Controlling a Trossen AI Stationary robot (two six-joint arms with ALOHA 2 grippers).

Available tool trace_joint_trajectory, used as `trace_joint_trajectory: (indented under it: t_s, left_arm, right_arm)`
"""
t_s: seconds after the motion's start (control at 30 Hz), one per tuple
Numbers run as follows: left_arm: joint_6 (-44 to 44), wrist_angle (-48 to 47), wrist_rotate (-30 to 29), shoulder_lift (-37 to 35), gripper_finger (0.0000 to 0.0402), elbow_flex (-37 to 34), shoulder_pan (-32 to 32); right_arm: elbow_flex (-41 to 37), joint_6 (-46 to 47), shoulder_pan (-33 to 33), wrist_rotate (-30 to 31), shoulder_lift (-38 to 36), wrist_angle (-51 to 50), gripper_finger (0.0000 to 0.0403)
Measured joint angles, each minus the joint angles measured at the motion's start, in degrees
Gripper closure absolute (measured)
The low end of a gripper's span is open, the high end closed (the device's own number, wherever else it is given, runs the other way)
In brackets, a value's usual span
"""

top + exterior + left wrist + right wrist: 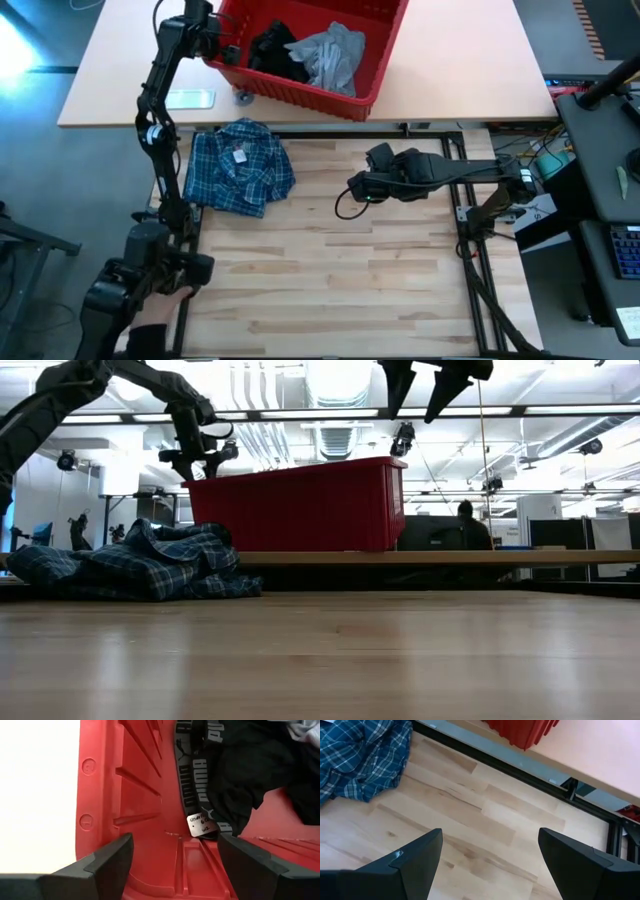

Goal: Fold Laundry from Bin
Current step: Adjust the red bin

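Pale wooden planks make up the work table [330, 260], with a second, pinkish table [470, 70] behind it carrying the bin [375, 75], a red plastic tub. Inside the bin lie a light grey T-shirt [335, 55] and a small black garment [275, 52] with a printed waistband and a paper tag. On the wooden table, at its left rear, sits the blue-and-white plaid shirt [238, 166], loosely bunched rather than neatly flat.

One arm reaches far back so that the left gripper [222, 45] sits at the bin's left end, fingers spread with nothing between them, looking down the inner wall toward the black garment. Across the table, the right gripper [358, 188] hangs above bare planks near the middle, jaws also apart and empty.

This looks like the fetching step: a piece is being picked out of the bin. Next, the left gripper would likely need to dip lower, close on the black fabric and lift it clear of the rim.
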Motion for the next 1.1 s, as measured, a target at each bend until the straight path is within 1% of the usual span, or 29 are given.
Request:
trace_joint_trajectory:
  t_s: [0.17,0.3,0.43,0.57,0.67,0.87,1.0,1.03,1.1]
  left_arm:
    - [0.0,-0.1,-0.1,0.0,0.0127,0.0,0.2]
    - [-1.2,2.6,-0.8,0.0,0.0127,-0.2,0.8]
    - [-2.7,3.3,2.4,0.0,0.0127,-0.2,1.4]
    - [-2.8,3.2,2.6,0.0,0.0127,-0.1,1.2]
    - [-2.9,5.1,2.9,0.0,0.0127,-0.1,1.3]
    - [-3.0,6.2,0.2,-1.2,0.0127,0.7,1.3]
    - [-2.3,14.4,-4.8,-3.7,0.0127,0.8,1.5]
    - [-2.3,15.9,-4.9,-3.8,0.0127,0.9,2.0]
    - [-2.9,16.0,-3.3,-3.2,0.0127,0.9,3.5]
  right_arm:
    - [0.0,-0.1,0.0,0.0,0.0,0.2,0.0081]
    - [0.0,-0.2,0.0,0.0,0.0,0.5,0.0081]
    - [0.0,0.1,0.0,0.0,0.0,0.7,0.0081]
    - [0.0,-0.3,0.0,0.0,0.0,1.3,0.0081]
    - [0.0,-0.6,0.0,0.0,0.0,1.3,0.0081]
    - [0.0,0.3,0.0,-0.1,0.0,1.3,0.0081]
    - [0.0,0.9,0.0,-0.1,0.0,1.6,0.0081]
    - [0.0,0.9,-0.1,-0.1,0.0,1.8,0.0081]
    - [0.0,1.0,-0.1,-0.1,0.0,2.5,0.0081]
